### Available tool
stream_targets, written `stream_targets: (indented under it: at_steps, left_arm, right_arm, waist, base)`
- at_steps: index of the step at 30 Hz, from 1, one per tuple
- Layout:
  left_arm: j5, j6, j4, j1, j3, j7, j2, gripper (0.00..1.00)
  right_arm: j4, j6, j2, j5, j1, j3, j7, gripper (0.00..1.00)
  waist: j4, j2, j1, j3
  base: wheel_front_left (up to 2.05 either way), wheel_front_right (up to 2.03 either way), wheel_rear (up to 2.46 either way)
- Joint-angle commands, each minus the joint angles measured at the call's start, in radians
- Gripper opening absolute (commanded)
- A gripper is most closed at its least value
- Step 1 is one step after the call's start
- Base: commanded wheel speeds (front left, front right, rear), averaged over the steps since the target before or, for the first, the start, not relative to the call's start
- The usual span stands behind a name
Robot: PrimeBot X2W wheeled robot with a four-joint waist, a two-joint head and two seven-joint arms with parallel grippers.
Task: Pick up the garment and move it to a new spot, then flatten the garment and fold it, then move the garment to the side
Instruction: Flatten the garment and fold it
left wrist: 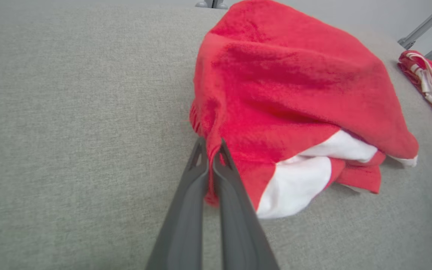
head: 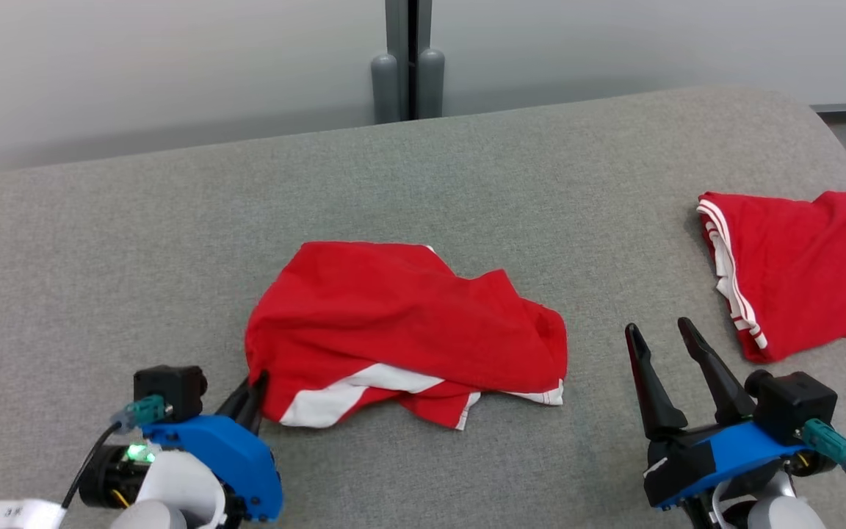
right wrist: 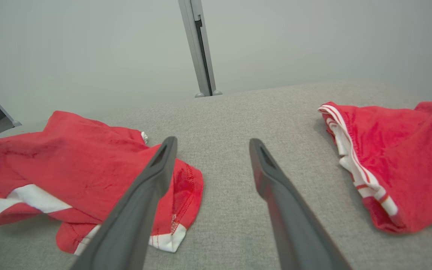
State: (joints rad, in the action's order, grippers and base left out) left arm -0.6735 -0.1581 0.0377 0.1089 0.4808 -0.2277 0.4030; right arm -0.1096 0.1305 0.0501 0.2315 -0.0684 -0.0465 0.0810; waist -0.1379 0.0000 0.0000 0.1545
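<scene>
Pinching the near-left edge of the crumpled red garment, my left pincer is clamped on only a thin fold of cloth. The garment lies bunched in the middle of the grey table, and my right pincer hangs wide and empty to its right. I judge that so small a bite could slip free on the lift, or drag the cloth into a worse tangle, and that carrying it right could snag the second red garment there.
</scene>
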Motion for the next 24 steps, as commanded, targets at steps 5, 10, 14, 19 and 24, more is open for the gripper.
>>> stream_targets:
  at_steps: [5, 10, 14, 19, 24]
  left_arm:
    - [0.051, 0.016, 0.187, 0.162, 0.005, 0.030, -0.019, 0.00]
    - [0.079, 0.029, 0.346, 0.275, -0.002, 0.077, -0.031, 0.00]
    - [0.097, 0.043, 0.439, 0.335, 0.000, 0.124, -0.041, 0.00]
    - [0.093, 0.068, 0.495, 0.364, 0.001, 0.195, -0.068, 1.00]
    - [0.076, 0.089, 0.480, 0.314, -0.002, 0.288, -0.099, 1.00]
  right_arm:
    - [-0.004, 0.001, 0.001, 0.013, -0.043, -0.021, 0.013, 1.00]
    - [-0.013, 0.001, 0.001, 0.022, -0.061, -0.032, 0.024, 1.00]
    - [-0.020, 0.001, 0.001, 0.027, -0.075, -0.034, 0.034, 1.00]
    - [-0.026, 0.001, 0.001, 0.027, -0.080, -0.030, 0.039, 1.00]
    - [-0.019, 0.001, 0.001, 0.016, -0.078, -0.018, 0.034, 1.00]
  waist:
    - [-0.034, 0.0000, 0.0000, 0.042]
    - [-0.067, 0.0000, 0.0000, 0.076]
    - [-0.081, 0.0000, 0.0000, 0.093]
    - [-0.076, 0.0000, 0.0000, 0.098]
    - [-0.046, 0.0000, 0.0000, 0.080]
  base:
    - [0.00, 0.00, 0.00]
    - [0.00, 0.00, 0.00]
    - [0.00, 0.00, 0.00]
    - [0.00, 0.00, 0.00]
    - [0.00, 0.00, 0.00]
